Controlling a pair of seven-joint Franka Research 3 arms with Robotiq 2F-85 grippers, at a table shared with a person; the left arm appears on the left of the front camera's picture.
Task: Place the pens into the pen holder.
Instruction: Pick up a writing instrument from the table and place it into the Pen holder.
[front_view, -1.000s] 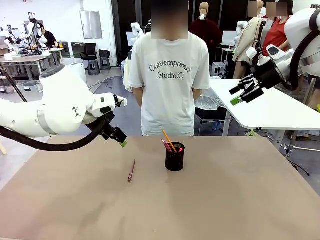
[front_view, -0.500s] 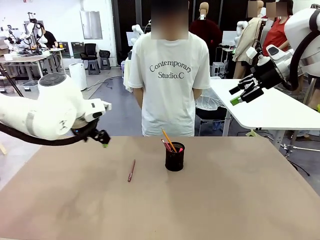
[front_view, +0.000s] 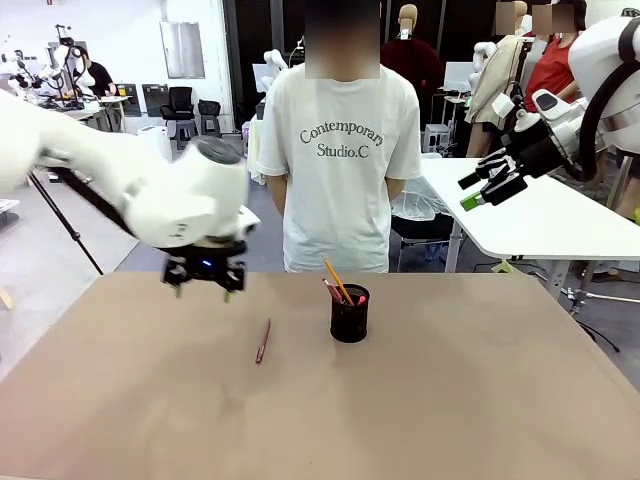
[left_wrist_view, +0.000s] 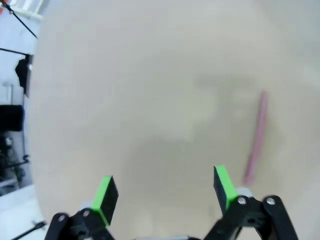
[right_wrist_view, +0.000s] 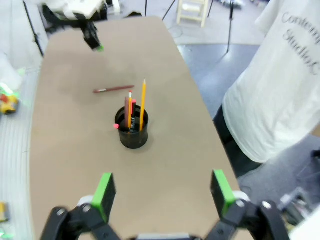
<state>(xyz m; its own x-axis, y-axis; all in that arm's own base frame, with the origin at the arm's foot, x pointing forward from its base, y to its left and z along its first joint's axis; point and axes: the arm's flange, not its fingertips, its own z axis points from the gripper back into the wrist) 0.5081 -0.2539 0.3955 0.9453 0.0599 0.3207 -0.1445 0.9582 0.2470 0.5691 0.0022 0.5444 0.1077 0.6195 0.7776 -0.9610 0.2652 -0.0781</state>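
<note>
The left hand (front_view: 205, 281) hangs with its fingers spread and pointing down over the bench (front_view: 450, 400), holding nothing. The reddish-brown pen (front_view: 263, 340) lies flat on the bench just below and to the right of this hand; in the left wrist view it shows as a blurred pink streak (left_wrist_view: 256, 136) beyond the right finger, apart from both green pads, with bare bench between the fingers. Farther off on that same side stands the pen holder (front_view: 350, 313), upright, with the yellow-orange pen (front_view: 336, 279) and a red-ended pen (front_view: 333, 291) leaning in it. The right hand (front_view: 485, 186) is raised well above and beyond the holder, fingers spread and empty. A person in a white T-shirt (front_view: 340, 150) stands at the far edge behind the holder.
</note>
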